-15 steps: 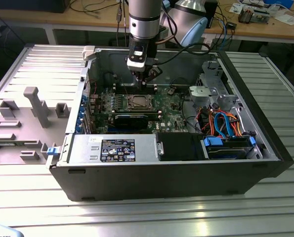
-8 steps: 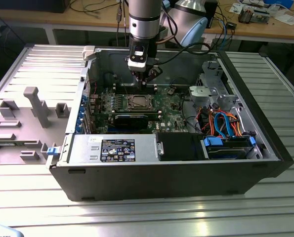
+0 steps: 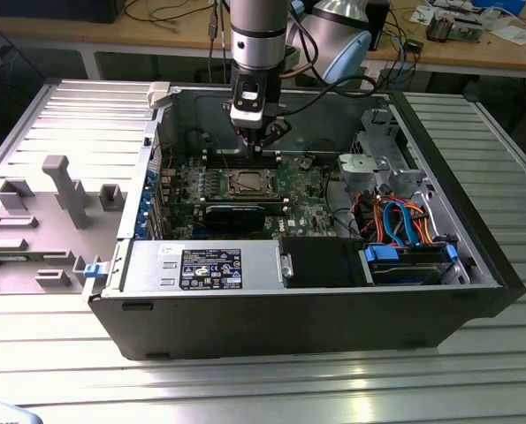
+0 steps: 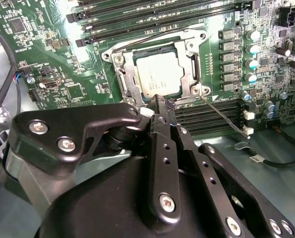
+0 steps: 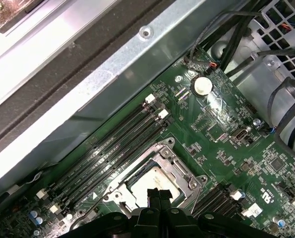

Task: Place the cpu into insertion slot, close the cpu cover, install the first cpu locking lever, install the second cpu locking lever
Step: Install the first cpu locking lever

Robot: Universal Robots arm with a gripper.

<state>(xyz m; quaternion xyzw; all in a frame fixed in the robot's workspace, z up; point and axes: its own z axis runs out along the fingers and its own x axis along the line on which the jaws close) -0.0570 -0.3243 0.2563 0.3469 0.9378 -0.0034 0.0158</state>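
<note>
Black tool [image 4: 159,102] is hovering closed and empty, tips just at the cpu cover [image 4: 123,74] edge. Cpu [image 4: 157,73] is lying under that frame in the insertion slot [image 4: 203,90]. Locking lever [image 4: 225,115] is sticking out unlatched; judged risk: tips slipping, scraping the chip or snagging the lever.

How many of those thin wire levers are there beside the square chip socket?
2. The far lever runs along the cpu cover's side away from the gripper; the near lever slants across memory slots by the gripper. The gripper might hide more.
</note>
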